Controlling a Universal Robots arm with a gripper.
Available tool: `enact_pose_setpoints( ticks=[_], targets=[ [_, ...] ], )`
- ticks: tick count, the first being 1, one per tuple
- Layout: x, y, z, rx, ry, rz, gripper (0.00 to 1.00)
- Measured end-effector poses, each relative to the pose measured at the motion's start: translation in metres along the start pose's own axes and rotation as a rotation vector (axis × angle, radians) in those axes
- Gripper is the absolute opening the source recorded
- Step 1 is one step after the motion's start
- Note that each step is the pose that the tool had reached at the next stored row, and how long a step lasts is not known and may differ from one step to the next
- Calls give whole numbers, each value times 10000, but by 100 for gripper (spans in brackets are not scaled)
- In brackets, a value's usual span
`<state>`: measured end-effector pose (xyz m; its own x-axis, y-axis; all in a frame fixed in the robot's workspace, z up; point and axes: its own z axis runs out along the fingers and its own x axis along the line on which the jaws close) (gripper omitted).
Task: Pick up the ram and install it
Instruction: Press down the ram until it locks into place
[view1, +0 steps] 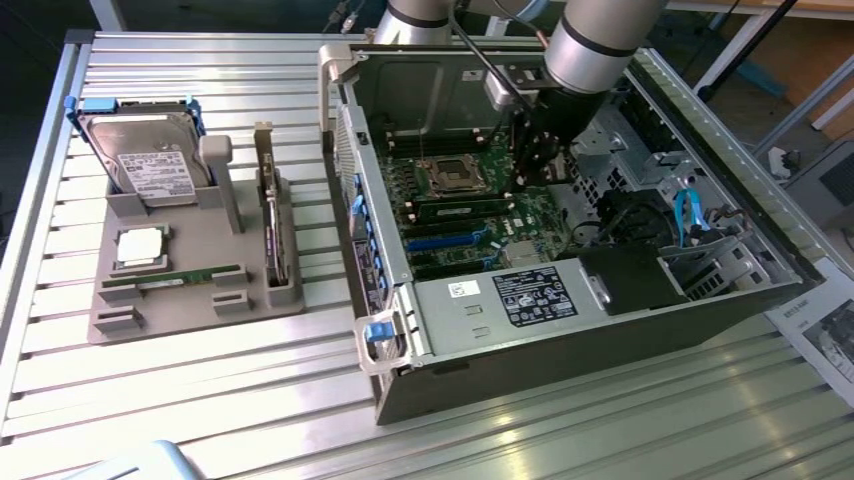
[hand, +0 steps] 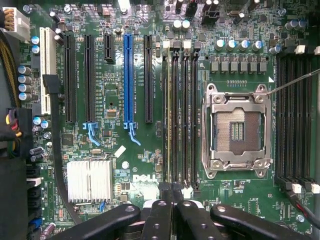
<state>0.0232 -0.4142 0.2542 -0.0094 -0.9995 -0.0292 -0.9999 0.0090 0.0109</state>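
The ram (view1: 174, 277), a long thin green stick, lies flat in the front groove of the grey holder (view1: 200, 255) at the exterior view's left. My gripper (view1: 534, 178) hangs inside the open computer case (view1: 561, 330), far from that stick, just above the motherboard (view1: 461, 235). In the wrist view the gripper (hand: 172, 212) is shut, with its dark fingers (hand: 159, 220) pressed together and nothing between them. They line up with the row of black memory slots (hand: 181, 115) beside the empty processor socket (hand: 237, 131). One slot (hand: 167, 115) shows a pale green edge along its length.
The grey holder also carries a hard drive (view1: 147, 160), a square silver processor (view1: 140, 247) and a dark upright expansion card (view1: 274, 235). Inside the case are blue and black card slots (hand: 129, 75), a silver heatsink (hand: 90, 180), cables (view1: 687, 215) and a silver-grey power supply (view1: 534, 295).
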Motion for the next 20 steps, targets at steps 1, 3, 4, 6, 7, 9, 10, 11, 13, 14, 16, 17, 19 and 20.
enact_pose_setpoints(
  ticks=[1, 3, 4, 6, 7, 9, 10, 11, 13, 14, 16, 17, 19, 20],
  targets=[
    [0, 8, 0, 16, 0, -2, 10],
    [0, 35, 0, 66, -1, -10, 10],
    [1, 50, 0, 99, -1, -18, 10],
    [0, 52, 1, 104, -1, -20, 10],
    [0, 52, 1, 104, -2, -20, 10],
    [0, 52, 1, 104, -1, -20, 10],
    [0, 52, 1, 104, -1, -20, 10],
    [0, 52, 1, 104, -2, -19, 10],
    [0, 52, 1, 104, -1, -20, 10],
    [0, 52, 1, 104, -2, -20, 10],
    [0, 52, 1, 104, -2, -20, 10],
    [0, 53, 1, 104, -1, -20, 10],
    [1, 68, 1, 105, -2, -19, 10],
    [0, 83, 1, 105, -2, -20, 10]
  ],
)
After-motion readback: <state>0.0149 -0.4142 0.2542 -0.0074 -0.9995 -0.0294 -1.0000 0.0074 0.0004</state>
